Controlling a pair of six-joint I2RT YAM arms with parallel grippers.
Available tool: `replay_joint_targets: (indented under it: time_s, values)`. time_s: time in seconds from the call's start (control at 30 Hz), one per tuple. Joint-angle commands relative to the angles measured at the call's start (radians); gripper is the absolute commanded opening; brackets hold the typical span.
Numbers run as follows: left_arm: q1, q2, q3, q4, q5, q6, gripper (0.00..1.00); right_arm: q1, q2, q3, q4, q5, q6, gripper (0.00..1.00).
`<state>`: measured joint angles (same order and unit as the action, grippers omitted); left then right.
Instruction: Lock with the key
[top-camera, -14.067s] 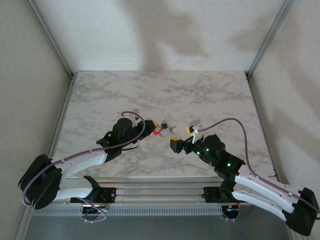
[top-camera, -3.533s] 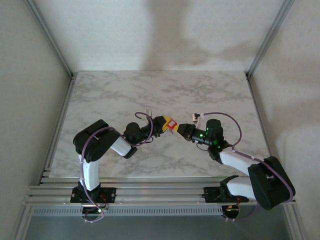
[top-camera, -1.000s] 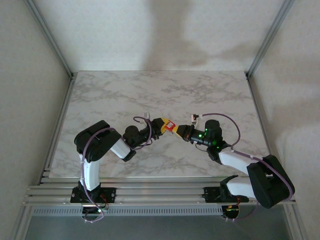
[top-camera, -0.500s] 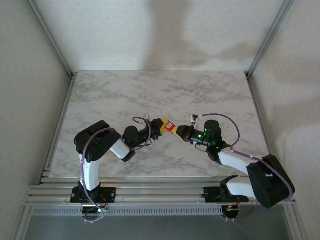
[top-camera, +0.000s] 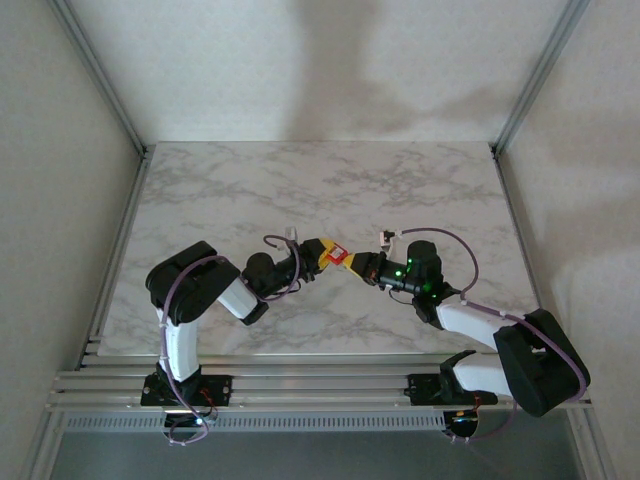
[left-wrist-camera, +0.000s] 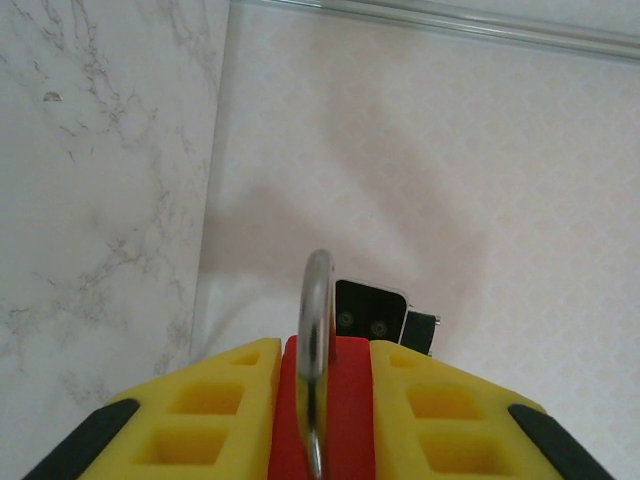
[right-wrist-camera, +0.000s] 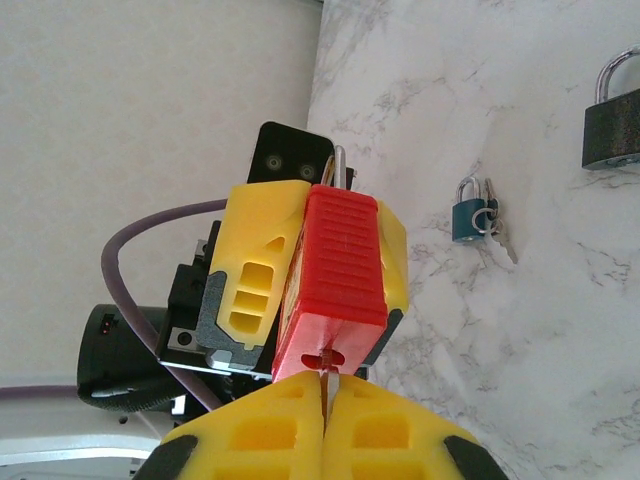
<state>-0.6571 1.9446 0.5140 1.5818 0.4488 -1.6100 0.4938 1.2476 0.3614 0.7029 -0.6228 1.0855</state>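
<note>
A red padlock (right-wrist-camera: 340, 260) with a silver shackle (left-wrist-camera: 317, 320) is held above the table, and my left gripper (left-wrist-camera: 325, 352) is shut on its body (left-wrist-camera: 345, 420). In the right wrist view the left gripper's yellow fingers (right-wrist-camera: 252, 262) flank the red body. My right gripper (right-wrist-camera: 324, 385) is shut on the key (right-wrist-camera: 324, 366), whose thin metal blade reaches into the keyhole slot in the padlock's bottom face. In the top view the two grippers meet tip to tip at the padlock (top-camera: 336, 253) over the middle of the marble table (top-camera: 420, 180).
A small teal padlock with keys on a ring (right-wrist-camera: 470, 215) lies on the marble beyond the red one. A dark padlock (right-wrist-camera: 612, 125) lies farther out at the right edge. Grey walls and metal frame posts (top-camera: 530, 85) bound the table.
Both grippers have come together at the padlock. The left grip is unchanged; the right gripper has shut on the key.
</note>
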Motion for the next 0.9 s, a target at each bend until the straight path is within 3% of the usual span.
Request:
replay_joint_targets:
  time_s: [0.0, 0.87]
  values:
    - [0.098, -0.006, -0.033, 0.199, -0.158, -0.028, 0.00, -0.003, -0.029, -0.006, 0.037, -0.014, -0.071, 0.00]
    - [0.148, -0.014, -0.037, 0.190, -0.235, -0.023, 0.00, 0.029, 0.009, 0.017, 0.041, -0.028, -0.068, 0.00]
